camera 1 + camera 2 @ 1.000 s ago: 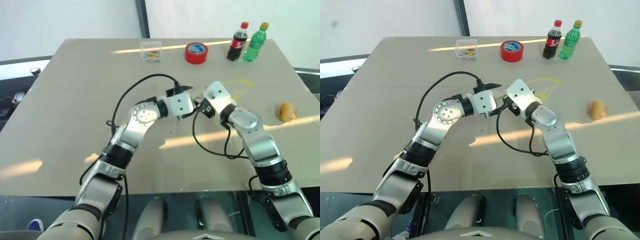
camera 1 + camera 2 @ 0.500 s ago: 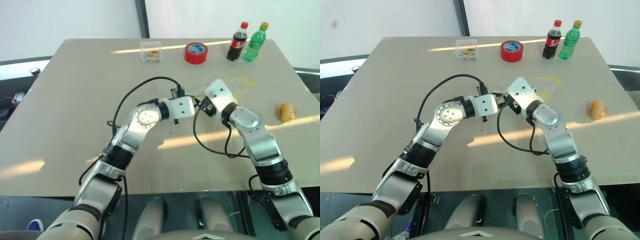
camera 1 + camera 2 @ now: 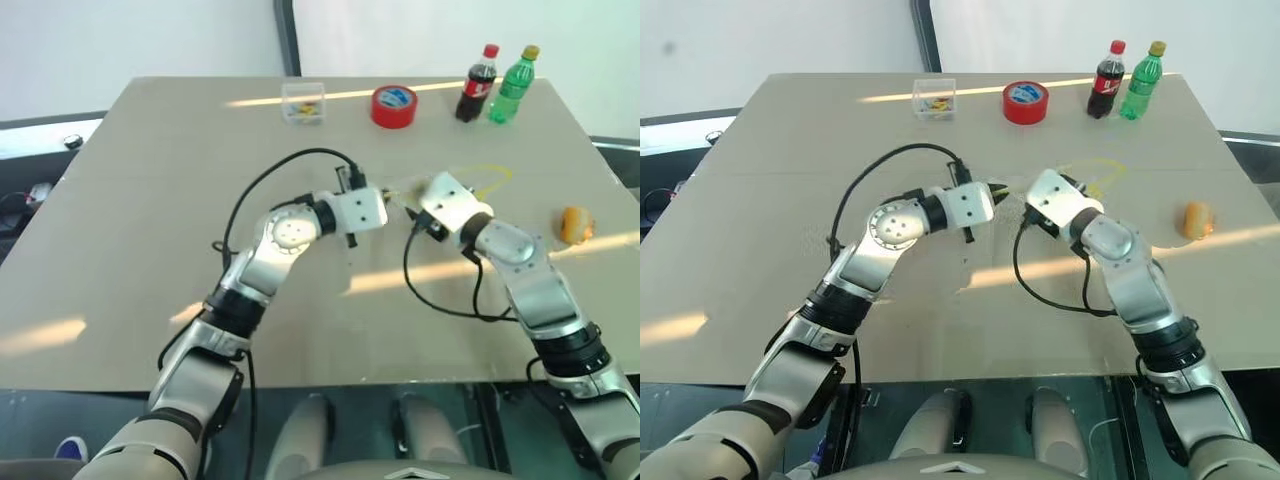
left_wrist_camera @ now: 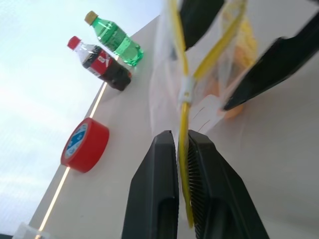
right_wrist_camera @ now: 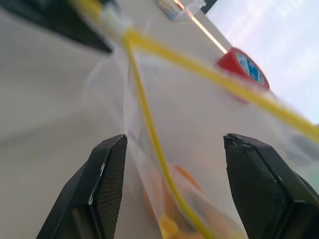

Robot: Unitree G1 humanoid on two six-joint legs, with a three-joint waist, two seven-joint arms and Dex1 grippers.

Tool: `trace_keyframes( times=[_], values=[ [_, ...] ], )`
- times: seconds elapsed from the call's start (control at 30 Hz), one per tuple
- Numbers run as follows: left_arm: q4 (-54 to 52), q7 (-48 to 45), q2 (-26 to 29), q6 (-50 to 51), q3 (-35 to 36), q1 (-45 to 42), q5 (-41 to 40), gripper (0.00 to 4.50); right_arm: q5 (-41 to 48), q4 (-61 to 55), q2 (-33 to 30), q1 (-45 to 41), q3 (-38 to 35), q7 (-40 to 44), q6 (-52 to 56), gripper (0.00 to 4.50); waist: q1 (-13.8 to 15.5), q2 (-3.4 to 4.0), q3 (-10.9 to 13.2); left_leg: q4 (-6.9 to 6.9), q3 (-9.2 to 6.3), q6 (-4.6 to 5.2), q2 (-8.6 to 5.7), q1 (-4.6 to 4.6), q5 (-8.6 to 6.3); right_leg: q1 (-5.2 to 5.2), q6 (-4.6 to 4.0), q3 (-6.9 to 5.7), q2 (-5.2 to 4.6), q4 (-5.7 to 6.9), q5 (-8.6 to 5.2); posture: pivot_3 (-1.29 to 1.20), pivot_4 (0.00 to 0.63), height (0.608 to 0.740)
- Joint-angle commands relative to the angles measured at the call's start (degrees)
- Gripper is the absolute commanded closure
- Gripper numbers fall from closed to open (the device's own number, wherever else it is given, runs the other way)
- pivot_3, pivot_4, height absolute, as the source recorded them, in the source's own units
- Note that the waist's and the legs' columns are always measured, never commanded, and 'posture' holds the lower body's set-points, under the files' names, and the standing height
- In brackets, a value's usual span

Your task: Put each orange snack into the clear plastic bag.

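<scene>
The clear plastic bag point(image 3: 470, 183) lies at mid table between my two grippers, its yellow seal strip point(image 4: 183, 119) running along the mouth. My left gripper point(image 4: 177, 142) is shut on that strip at one end of the mouth. My right gripper point(image 5: 174, 144) is open, its fingers point(image 5: 107, 184) standing wide on either side of the bag's other lip. One orange snack point(image 5: 167, 199) shows dimly through the plastic, inside the bag. A second orange snack point(image 3: 575, 223) sits on the table far to the right, apart from both grippers.
Along the table's far edge stand a small clear box point(image 3: 303, 102), a red tape roll point(image 3: 394, 105), a cola bottle point(image 3: 473, 85) and a green bottle point(image 3: 511, 72). Black cables loop from both wrists over the tabletop point(image 3: 150, 220).
My left gripper, open a second ago, has shut on the bag's seal strip. The right gripper has shifted slightly to the right, staying open.
</scene>
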Motion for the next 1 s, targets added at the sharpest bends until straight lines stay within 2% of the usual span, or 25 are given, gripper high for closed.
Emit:
trace_keyframes(
  times=[0.03,0.27,0.47,0.53,0.7,0.73,0.83,0.97,1.0],
  values=[
    [-1.21,0.72,-0.29,-0.48,0.91,-1.17,-0.68,4.01,0.82,-3.10,-0.42,-0.50,-2.48,0.35,-0.66,1.32,-0.03,0.00,0.00,0.00,0.00,0.00,0.00,0.00,0.00,0.00,0.00,0.00,0.00,0.00,0.00,0.00,0.150,0.740],
    [-0.95,0.80,0.17,-1.52,0.63,-0.77,-0.12,4.01,3.75,-6.40,-0.09,0.03,-5.36,1.41,2.06,1.32,0.06,0.00,0.00,0.00,-0.01,0.00,0.00,0.00,0.00,0.00,0.00,0.00,0.00,0.00,0.00,0.00,0.150,0.740],
    [-0.05,1.58,1.73,-2.03,1.08,-0.38,0.63,4.01,16.10,-17.35,-1.63,2.91,-14.45,7.47,13.00,1.32,0.23,0.00,0.00,0.00,-0.04,0.00,0.01,-0.02,0.00,0.00,0.00,-0.02,0.00,0.00,0.00,0.00,0.150,0.740],
    [0.41,1.87,2.54,-2.68,1.11,-0.12,0.84,4.01,20.25,-19.13,-1.40,3.72,-18.56,7.56,17.65,1.88,0.31,0.00,0.00,0.01,-0.05,0.01,0.00,-0.04,-0.01,0.01,0.00,-0.03,-0.01,-0.01,0.00,0.00,0.150,0.740],
    [1.37,2.75,4.08,-3.98,1.45,0.28,1.18,4.01,30.57,-22.70,1.21,4.74,-27.85,6.44,25.67,4.09,0.30,0.00,0.00,0.02,-0.06,0.01,0.01,-0.01,-0.01,0.04,0.00,-0.05,0.00,0.00,0.00,0.00,0.150,0.740],
    [1.39,2.84,4.47,-3.96,1.85,0.36,0.95,4.01,32.43,-22.76,1.56,4.73,-30.36,5.91,26.89,4.37,0.23,0.00,0.00,0.02,-0.07,0.01,0.02,-0.01,-0.01,0.04,0.00,-0.05,0.01,0.00,0.00,0.00,0.150,0.740],
    [1.02,2.95,6.21,-4.21,3.10,0.74,0.29,4.01,32.17,-20.01,-0.84,5.50,-35.71,3.40,26.54,4.37,0.31,0.00,0.00,0.02,-0.04,0.01,0.01,-0.01,-0.01,0.04,0.00,-0.03,-0.02,0.01,0.00,0.00,0.150,0.740],
    [0.77,3.12,7.46,-4.28,3.99,1.24,-0.03,4.01,28.29,-12.94,-6.89,7.82,-38.56,1.66,21.18,4.37,0.63,0.00,0.00,0.02,-0.03,0.02,-0.01,-0.01,-0.01,0.04,0.00,-0.04,-0.03,0.00,0.00,0.00,0.150,0.740],
    [0.72,3.11,7.46,-4.32,4.07,1.32,-0.10,4.01,27.62,-11.29,-7.98,8.24,-38.96,1.19,20.04,4.15,0.72,0.00,0.00,0.02,-0.03,0.01,-0.01,-0.01,-0.01,0.04,0.00,-0.04,-0.03,0.00,0.00,0.00,0.150,0.740]
  ],
)
